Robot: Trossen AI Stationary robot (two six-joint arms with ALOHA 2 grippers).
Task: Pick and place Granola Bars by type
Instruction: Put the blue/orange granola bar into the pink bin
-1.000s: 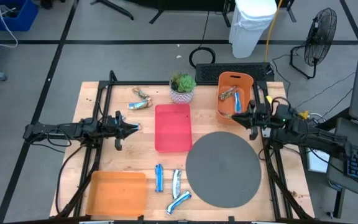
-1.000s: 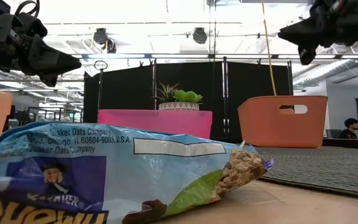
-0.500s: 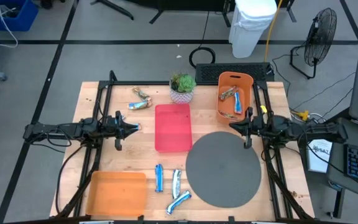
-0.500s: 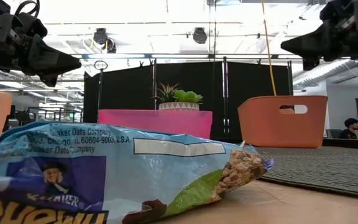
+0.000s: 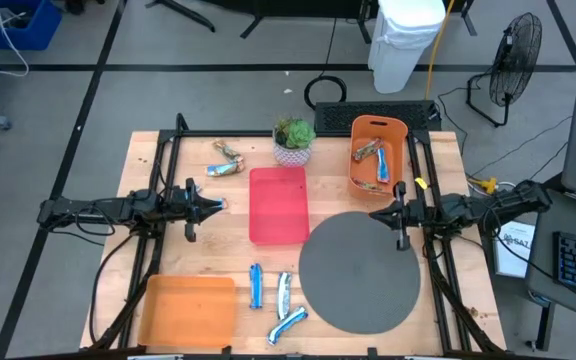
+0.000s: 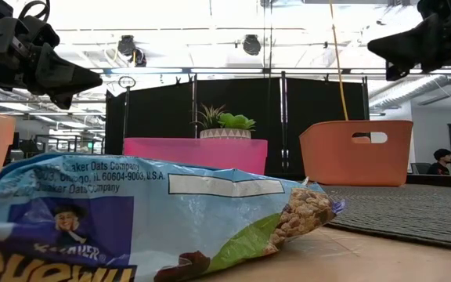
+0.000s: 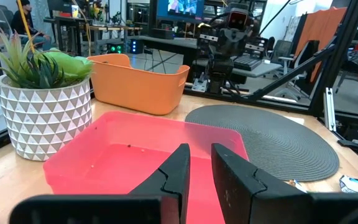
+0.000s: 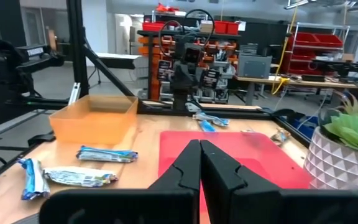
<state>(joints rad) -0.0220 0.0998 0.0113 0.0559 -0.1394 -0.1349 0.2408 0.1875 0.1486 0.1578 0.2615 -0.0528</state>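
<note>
Three blue-and-white Granola Bars [image 5: 256, 285] [image 5: 284, 290] [image 5: 288, 325] lie flat near the table's front edge; one fills the low view [image 6: 131, 227]. Two more [image 5: 226, 160] lie at the far left. Others [image 5: 373, 155] lie in the orange basket [image 5: 400, 128]. My left gripper [image 5: 223, 204] [image 7: 201, 162] hovers level at the red tray's [image 5: 279, 205] left side, its fingers slightly apart with nothing between them. My right gripper [image 5: 373, 213] [image 8: 200, 155] is shut and empty, level above the grey mat's [image 5: 359, 270] far edge.
An orange tray [image 5: 188, 310] sits at the front left corner. A potted plant [image 5: 294, 140] stands at the far edge between the far-left bars and the basket. The round grey mat covers the table's right front. Black frame rails run along both table sides.
My right gripper has drawn back from beside the orange basket toward the table's near edge, sinking a little and rolling about its own axis; it now stands over the mat's far edge. The left arm and all bars have kept still.
</note>
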